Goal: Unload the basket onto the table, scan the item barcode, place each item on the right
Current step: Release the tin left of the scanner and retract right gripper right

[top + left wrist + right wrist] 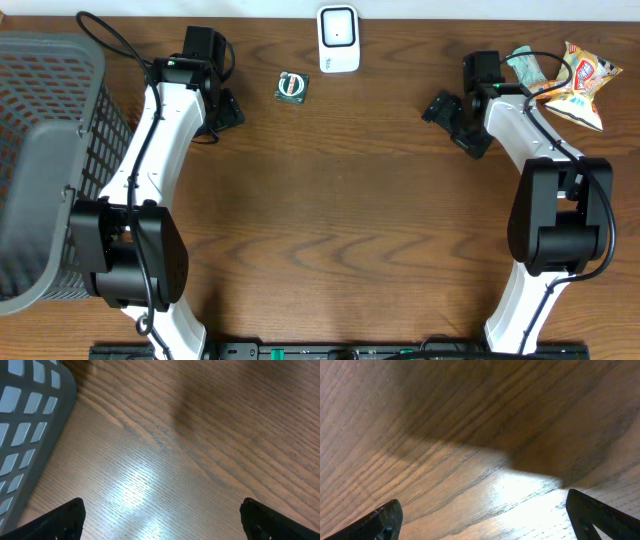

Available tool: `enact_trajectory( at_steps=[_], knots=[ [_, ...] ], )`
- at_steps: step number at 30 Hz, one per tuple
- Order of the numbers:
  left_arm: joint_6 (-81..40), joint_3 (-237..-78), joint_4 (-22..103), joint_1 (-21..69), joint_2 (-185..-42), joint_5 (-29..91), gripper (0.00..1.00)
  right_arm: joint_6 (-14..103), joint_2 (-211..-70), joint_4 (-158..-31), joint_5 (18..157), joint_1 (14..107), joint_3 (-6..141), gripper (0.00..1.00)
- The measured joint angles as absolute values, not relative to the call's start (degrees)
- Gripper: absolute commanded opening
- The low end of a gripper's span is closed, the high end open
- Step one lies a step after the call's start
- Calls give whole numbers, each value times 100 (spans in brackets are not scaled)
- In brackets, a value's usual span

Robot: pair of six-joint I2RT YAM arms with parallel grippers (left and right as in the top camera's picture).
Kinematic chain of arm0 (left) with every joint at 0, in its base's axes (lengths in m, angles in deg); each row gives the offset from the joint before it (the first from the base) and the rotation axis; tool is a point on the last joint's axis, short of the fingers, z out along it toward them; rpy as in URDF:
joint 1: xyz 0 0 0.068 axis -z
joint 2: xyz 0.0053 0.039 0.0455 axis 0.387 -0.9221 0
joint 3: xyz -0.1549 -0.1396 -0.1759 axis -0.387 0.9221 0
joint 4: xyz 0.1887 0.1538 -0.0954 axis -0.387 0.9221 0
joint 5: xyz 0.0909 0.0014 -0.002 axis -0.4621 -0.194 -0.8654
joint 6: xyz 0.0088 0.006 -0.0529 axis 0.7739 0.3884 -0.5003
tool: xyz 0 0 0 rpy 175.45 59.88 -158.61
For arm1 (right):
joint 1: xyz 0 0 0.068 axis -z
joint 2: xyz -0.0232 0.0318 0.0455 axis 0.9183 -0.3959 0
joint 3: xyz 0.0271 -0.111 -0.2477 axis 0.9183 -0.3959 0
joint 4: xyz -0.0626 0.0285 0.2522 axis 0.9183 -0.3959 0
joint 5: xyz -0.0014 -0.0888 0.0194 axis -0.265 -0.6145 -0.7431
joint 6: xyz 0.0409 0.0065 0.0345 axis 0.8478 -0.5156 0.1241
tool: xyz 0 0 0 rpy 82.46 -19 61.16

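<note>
— How much of the scan is judged to be done?

— None, as far as can be seen. Nothing is held: the left gripper [225,115] is spread wide over the bare table [340,200], and the right gripper [450,122] is spread just the same. In both wrist views only wood grain is shown between the fingertips. Nothing is presented to the scanner [338,38], which is stood at 12 o'clock by the far edge.

— What is left, then?

— All of it, by this reckoning. An item has to be picked up and its barcode turned to the scanner. After that it is perhaps meant for the basket [40,60] at 9 o'clock.

— Where is the item, and how does it look?

— Two candidates are seen.
- A small square packet [292,86] is laid flat at 11 o'clock, near the scanner and between it and the left gripper. Something round, dark and green is shown on it.
- A crinkled yellow-orange snack bag [580,80] is laid at 2 o'clock beyond the right arm, with a teal pack [522,65] just beside it.

No barcode can be made out on either — the detail is too small.
</note>
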State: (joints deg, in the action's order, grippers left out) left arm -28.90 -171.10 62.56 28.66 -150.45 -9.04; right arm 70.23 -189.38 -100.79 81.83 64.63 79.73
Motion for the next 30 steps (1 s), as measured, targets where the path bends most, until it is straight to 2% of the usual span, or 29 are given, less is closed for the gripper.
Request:
enact_trajectory(
  at_steps=[23, 30],
  knots=[
    [-2888, -17110, 6256, 2866, -15045, -904, 98, 7025, -18938, -10081, 8183, 6463, 7973, 99],
    [-2890, -17110, 5917, 2866, -15045, -904, 97, 7025, -18938, -10081, 8183, 6461, 7973, 99]
  ],
)
